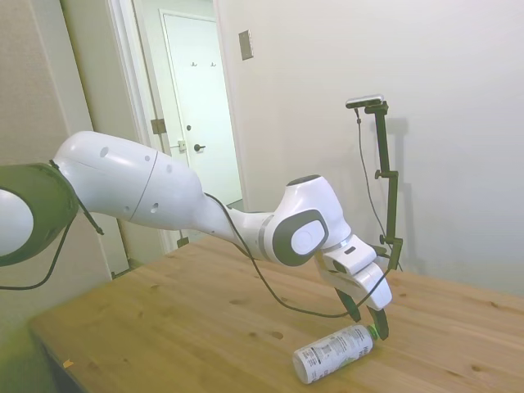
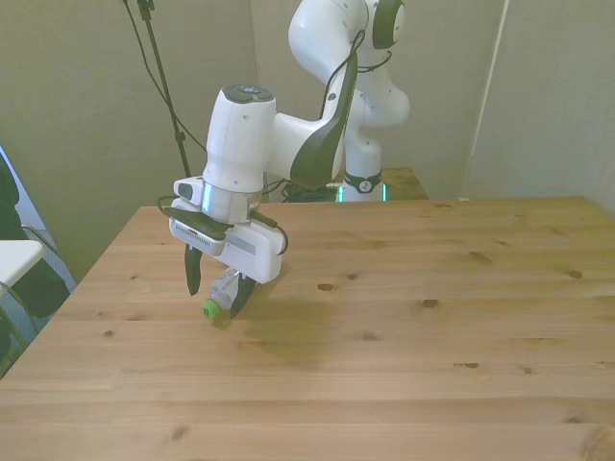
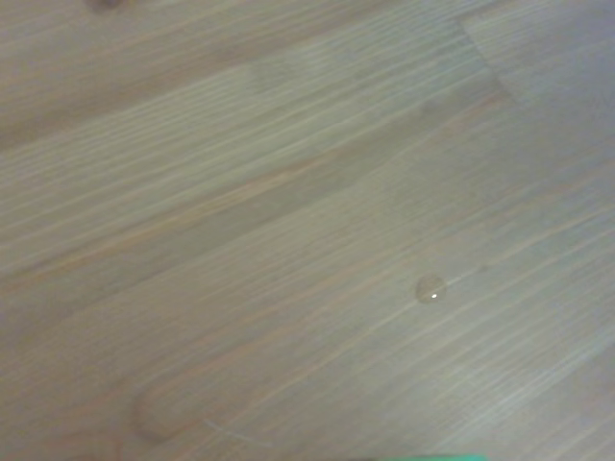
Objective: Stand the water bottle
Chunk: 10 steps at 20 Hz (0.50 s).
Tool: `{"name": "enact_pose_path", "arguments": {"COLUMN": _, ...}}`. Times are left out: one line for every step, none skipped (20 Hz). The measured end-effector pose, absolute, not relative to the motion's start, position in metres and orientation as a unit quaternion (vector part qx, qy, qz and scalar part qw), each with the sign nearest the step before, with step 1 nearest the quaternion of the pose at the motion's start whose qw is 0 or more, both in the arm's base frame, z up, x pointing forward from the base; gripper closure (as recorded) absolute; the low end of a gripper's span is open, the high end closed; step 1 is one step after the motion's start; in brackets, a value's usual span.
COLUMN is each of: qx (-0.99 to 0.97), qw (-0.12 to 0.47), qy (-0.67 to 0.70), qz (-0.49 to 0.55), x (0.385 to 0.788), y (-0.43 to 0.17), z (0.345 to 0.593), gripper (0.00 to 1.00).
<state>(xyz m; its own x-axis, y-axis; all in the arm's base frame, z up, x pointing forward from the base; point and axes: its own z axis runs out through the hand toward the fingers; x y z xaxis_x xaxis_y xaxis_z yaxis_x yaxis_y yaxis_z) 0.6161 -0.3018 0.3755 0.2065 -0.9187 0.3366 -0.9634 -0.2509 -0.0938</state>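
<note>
1. The bottle [image 1: 332, 353] lies on its side on the wooden counter [image 1: 188, 327], near the corner at the front view's left [image 2: 223, 294]. Its base points to the near edge in the side view and its green cap [image 2: 209, 308] points away from the arm.
2. The bottle is clear with a white label that carries dark print. I cannot tell whether any liquid is inside it.
3. The hand [image 1: 368, 321] is low over the cap end of the bottle [image 2: 219, 284]. Its two dark fingers [image 2: 192, 273] are spread apart, one on each side of the neck, so it is released and grasps nothing. In the side view one fingertip [image 1: 381, 327] stands in front of the cap; whether it touches the bottle is not clear.
4. The wrist view shows only blurred wood grain [image 3: 288, 221] with one small shiny drop [image 3: 430, 287] on it, and a thin green strip at one edge.
5. Behind the counter in the side view are a pale wall with a small grey plate [image 1: 246, 44] and a white door [image 1: 199, 106] further away.
</note>
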Motion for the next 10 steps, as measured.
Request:
{"name": "enact_pose_path", "arguments": {"qx": 0.774, "qw": 0.069, "qy": -0.608, "qz": 0.163, "x": 0.617, "y": -0.302, "z": 0.373, "gripper": 0.0}}
{"name": "enact_pose_path", "arguments": {"qx": 0.774, "qw": 0.07, "qy": -0.608, "qz": 0.162, "x": 0.618, "y": -0.303, "z": 0.37, "gripper": 0.0}}
{"name": "enact_pose_path", "arguments": {"qx": 0.774, "qw": 0.071, "qy": -0.609, "qz": 0.161, "x": 0.618, "y": -0.303, "z": 0.368, "gripper": 0.0}}
{"name": "enact_pose_path", "arguments": {"qx": 0.774, "qw": 0.072, "qy": -0.609, "qz": 0.16, "x": 0.618, "y": -0.304, "z": 0.367, "gripper": 0.0}}
{"name": "enact_pose_path", "arguments": {"qx": 0.773, "qw": 0.073, "qy": -0.61, "qz": 0.159, "x": 0.618, "y": -0.305, "z": 0.365, "gripper": 0.0}}
{"name": "enact_pose_path", "arguments": {"qx": 0.773, "qw": 0.073, "qy": -0.61, "qz": 0.157, "x": 0.618, "y": -0.306, "z": 0.363, "gripper": 0.0}}
{"name": "enact_pose_path", "arguments": {"qx": 0.773, "qw": 0.074, "qy": -0.611, "qz": 0.156, "x": 0.618, "y": -0.306, "z": 0.361, "gripper": 1.0}}
{"name": "enact_pose_path", "arguments": {"qx": 0.773, "qw": 0.074, "qy": -0.611, "qz": 0.155, "x": 0.618, "y": -0.307, "z": 0.359, "gripper": 1.0}}
{"name": "enact_pose_path", "arguments": {"qx": 0.772, "qw": 0.074, "qy": -0.612, "qz": 0.154, "x": 0.618, "y": -0.308, "z": 0.358, "gripper": 1.0}}
{"name": "enact_pose_path", "arguments": {"qx": 0.771, "qw": 0.073, "qy": -0.614, "qz": 0.153, "x": 0.618, "y": -0.309, "z": 0.357, "gripper": 1.0}}
